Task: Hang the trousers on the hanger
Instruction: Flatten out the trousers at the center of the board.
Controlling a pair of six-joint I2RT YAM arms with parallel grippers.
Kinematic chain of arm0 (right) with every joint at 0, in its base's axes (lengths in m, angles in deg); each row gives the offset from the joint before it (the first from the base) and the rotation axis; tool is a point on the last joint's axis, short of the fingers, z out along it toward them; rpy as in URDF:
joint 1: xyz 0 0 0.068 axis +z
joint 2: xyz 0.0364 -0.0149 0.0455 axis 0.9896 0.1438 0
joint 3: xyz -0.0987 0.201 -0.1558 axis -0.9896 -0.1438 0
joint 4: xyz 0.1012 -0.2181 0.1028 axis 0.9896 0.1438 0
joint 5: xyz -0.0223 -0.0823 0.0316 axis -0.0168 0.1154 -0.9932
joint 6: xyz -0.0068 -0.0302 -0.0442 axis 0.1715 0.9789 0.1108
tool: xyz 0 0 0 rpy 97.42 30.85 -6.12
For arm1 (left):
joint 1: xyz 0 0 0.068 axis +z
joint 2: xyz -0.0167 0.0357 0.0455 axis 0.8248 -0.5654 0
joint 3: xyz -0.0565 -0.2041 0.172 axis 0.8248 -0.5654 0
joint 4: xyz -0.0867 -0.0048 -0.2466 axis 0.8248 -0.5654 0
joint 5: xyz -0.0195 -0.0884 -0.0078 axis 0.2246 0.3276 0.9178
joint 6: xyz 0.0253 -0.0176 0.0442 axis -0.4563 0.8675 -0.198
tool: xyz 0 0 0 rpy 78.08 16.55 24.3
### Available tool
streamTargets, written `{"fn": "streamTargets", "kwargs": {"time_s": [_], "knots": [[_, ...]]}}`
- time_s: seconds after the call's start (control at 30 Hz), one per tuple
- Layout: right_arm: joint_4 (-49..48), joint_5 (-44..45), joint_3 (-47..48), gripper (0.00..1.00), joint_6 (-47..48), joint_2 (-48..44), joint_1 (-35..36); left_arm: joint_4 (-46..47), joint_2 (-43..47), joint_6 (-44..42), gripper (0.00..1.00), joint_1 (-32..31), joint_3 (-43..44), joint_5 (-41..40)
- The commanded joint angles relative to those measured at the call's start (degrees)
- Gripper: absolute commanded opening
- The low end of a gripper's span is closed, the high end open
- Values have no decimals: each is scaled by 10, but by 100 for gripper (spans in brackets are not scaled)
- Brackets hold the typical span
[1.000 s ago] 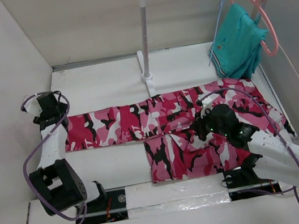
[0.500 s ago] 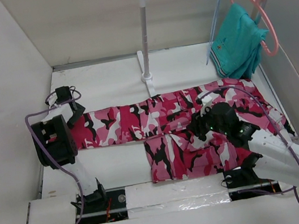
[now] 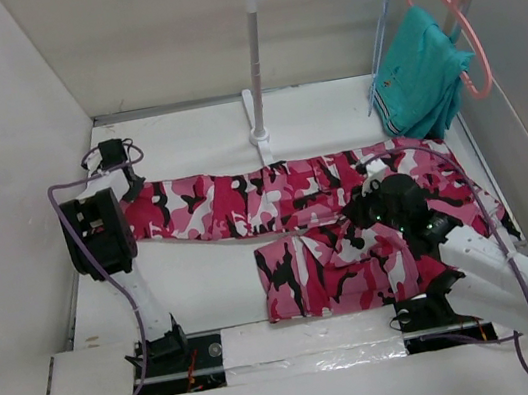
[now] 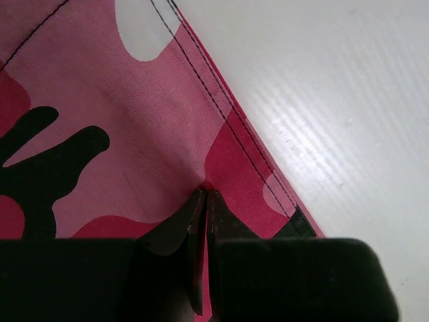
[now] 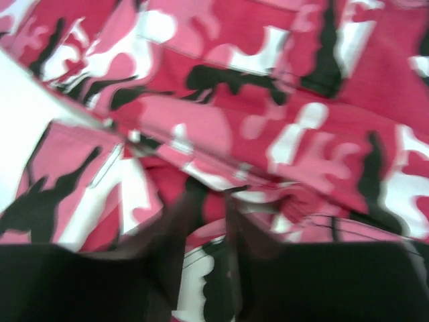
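The camouflage trousers [image 3: 244,201] lie across the table, one leg stretched to the left and the other folded toward the near edge. At the end of the stretched leg, my left gripper [image 3: 128,188] is shut on the cloth. In the left wrist view its jaws [image 4: 204,193] pinch a small fold of the trousers [image 4: 134,100] just inside the stitched hem. My right gripper [image 3: 366,211] sits on the waist part, and its blurred jaws [image 5: 213,191] are closing on a bunched fold of the trousers [image 5: 301,100]. The light-blue wire hanger [image 3: 382,26] hangs on the rail at the back right.
A white rail stand [image 3: 252,68] rises behind the trousers. A teal garment [image 3: 421,75] and a salmon-pink hanger [image 3: 465,32] hang from its rail beside the wire hanger. White walls close in the table [image 3: 183,140] on three sides.
My left arm swung over the leg's end and its gripper closed on the hem. That end of the leg shifted toward the back. My right gripper opened a little and is now closing on the cloth.
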Motion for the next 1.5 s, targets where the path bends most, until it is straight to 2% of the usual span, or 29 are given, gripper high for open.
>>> {"fn": "streamTargets", "kwargs": {"time_s": [0.0, 0.03, 0.1, 0.13, 0.27, 0.33, 0.37, 0.4, 0.47, 0.5, 0.57, 0.6, 0.63, 0.67, 0.7, 0.73, 0.77, 0.83, 0.87, 0.9, 0.97, 1.0, 1.1, 1.2, 1.3, 1.47], "knots": [[-39, 11, 30, 15, -7, 15, -39, -7, -42, -2, 0, -5, 45, 42], [-49, 3, 31, 7, -9, 20, -67, -6, -48, -1, 0, -5, 56, 49], [-66, -24, 39, 0, -16, 44, -96, -10, -72, 5, 0, -5, 100, 68], [-71, -34, 42, 0, -19, 52, -120, -13, -80, 11, 0, -5, 117, 72], [-73, -68, 77, 3, -13, 96, -141, -33, -118, 15, 0, -5, 226, 84], [-61, -85, 97, 12, -4, 110, -134, -49, -130, 12, 0, -5, 248, 93], [-62, -91, 100, 16, 1, 111, -118, -56, -128, 11, 4, -5, 253, 94], [-53, -95, 103, 23, 5, 111, -104, -46, -122, 8, 13, -5, 242, 90], [-34, -89, 122, 30, 28, 106, -64, -22, -79, 6, 26, -5, 187, 81], [-11, -75, 128, 36, 32, 106, -12, 0, -63, 12, 32, -5, 164, 69], [21, -58, 152, 41, 43, 110, 47, 21, -17, 19, 47, 4, 112, 71], [42, -32, 159, 43, 43, 112, 107, 27, -3, 32, 48, 4, 98, 72], [51, -17, 165, 39, 37, 116, 138, 35, 12, 34, 48, 13, 88, 78], [57, -3, 172, 31, 23, 119, 169, 38, 42, 35, 50, 13, 77, 80], [59, 23, 173, 4, 15, 129, 199, 42, 59, 36, 50, 13, 66, 84], [58, 37, 175, 0, 4, 136, 254, 45, 77, 35, 50, 13, 61, 85], [56, 47, 179, 0, -12, 144, 281, 48, 117, 34, 48, -1, 56, 85], [45, 95, 186, 0, -27, 181, 325, 66, 159, 41, 37, -21, 34, 91], [41, 106, 191, 0, -41, 198, 358, 78, 204, 41, 12, -32, 22, 99], [35, 113, 203, 0, -47, 217, 371, 101, 225, 44, 0, -57, -5, 117], [42, 140, 223, 11, -63, 270, 416, 117, 285, 52, 0, -86, -27, 129], [50, 156, 241, 30, -66, 286, 430, 124, 303, 53, 0, -115, -46, 134], [80, 204, 275, 50, -81, 351, 471, 136, 376, 54, 0, -152, -93, 171], [107, 241, 312, 51, -91, 418, 479, 158, 452, 56, 0, -185, -151, 197], [144, 286, 344, 52, -110, 473, 479, 155, 505, 44, 5, -191, -176, 216], [232, 370, 397, 67, -186, 535, 495, 137, 549, 13, 8, -191, -180, 200]]}}
